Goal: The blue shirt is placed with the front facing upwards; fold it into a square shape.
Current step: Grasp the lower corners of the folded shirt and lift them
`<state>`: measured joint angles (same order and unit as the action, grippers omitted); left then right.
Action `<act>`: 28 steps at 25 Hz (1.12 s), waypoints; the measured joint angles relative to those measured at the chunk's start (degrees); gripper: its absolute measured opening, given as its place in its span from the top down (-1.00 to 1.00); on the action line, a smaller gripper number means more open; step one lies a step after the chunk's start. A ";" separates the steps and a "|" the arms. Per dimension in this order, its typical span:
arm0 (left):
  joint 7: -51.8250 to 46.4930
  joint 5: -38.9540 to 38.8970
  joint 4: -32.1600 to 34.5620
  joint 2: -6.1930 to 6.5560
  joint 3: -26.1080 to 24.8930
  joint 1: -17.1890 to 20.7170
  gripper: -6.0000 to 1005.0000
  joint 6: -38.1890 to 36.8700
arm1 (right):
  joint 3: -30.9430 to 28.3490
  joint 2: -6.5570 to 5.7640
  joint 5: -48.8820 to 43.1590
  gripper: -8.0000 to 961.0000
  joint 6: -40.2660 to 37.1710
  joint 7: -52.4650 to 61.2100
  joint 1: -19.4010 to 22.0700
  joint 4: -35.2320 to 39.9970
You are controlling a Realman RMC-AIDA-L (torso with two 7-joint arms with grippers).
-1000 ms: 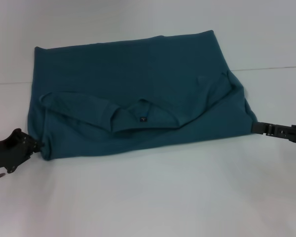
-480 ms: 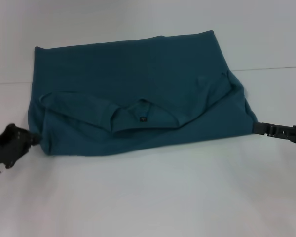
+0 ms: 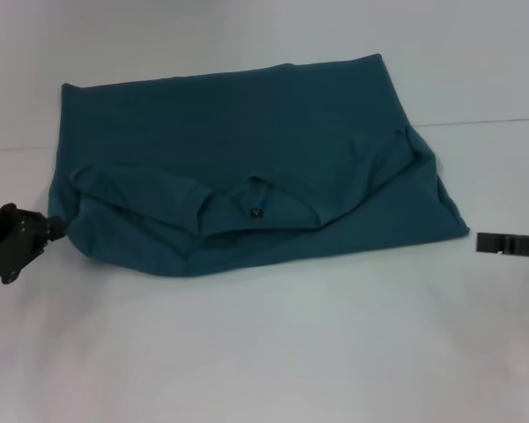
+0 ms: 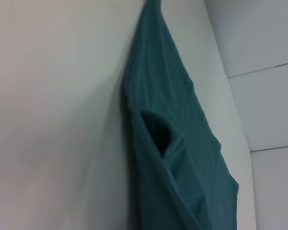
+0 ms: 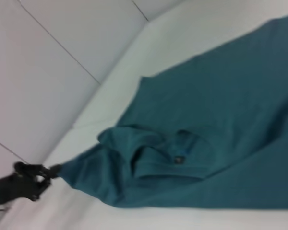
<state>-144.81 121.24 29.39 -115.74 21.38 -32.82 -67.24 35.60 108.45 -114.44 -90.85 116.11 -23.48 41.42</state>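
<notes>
The blue shirt (image 3: 247, 159) lies folded into a wide band on the white table (image 3: 273, 352), with its collar and small black label (image 3: 255, 212) toward the near edge. My left gripper (image 3: 53, 227) is shut on the shirt's near left corner. In the right wrist view that corner is pulled to a point at the left gripper (image 5: 47, 173). My right gripper (image 3: 481, 242) is low over the table, open, a short gap to the right of the shirt's near right corner and touching nothing. The left wrist view shows only the shirt (image 4: 182, 158) along its length.
A thin seam (image 3: 494, 121) crosses the table beneath the shirt. White wall panels (image 5: 48, 81) stand behind the table. Bare white tabletop lies between the shirt and me.
The right gripper has let go of the near right corner and drawn back to the right. The left gripper has pulled its corner up, skewing the shirt's near edge.
</notes>
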 joint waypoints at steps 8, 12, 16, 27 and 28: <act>5.15 -0.77 0.16 0.19 -0.83 0.30 0.83 -2.81 | -1.51 -0.77 -0.29 -0.90 -0.17 2.47 -0.96 0.14; 6.89 -1.41 0.11 0.18 -2.66 1.19 0.82 -4.03 | -1.46 -0.29 -0.55 -0.90 -0.10 2.18 -1.31 0.12; 6.68 -1.07 0.10 0.05 -2.74 1.83 0.81 -3.52 | -1.35 -0.24 -0.61 -0.90 -0.03 2.10 -1.41 0.13; 10.44 3.60 8.67 -0.62 6.80 2.17 0.69 -7.75 | -1.55 -0.40 -0.71 -0.89 0.32 0.82 -1.39 0.15; 10.95 4.29 8.88 -0.62 7.51 1.96 0.66 -7.60 | -1.55 -0.40 -0.70 -0.89 0.32 0.69 -1.39 0.16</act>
<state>-133.86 125.53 38.27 -116.37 28.89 -30.86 -74.83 34.04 108.04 -115.14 -90.53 116.80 -24.87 41.57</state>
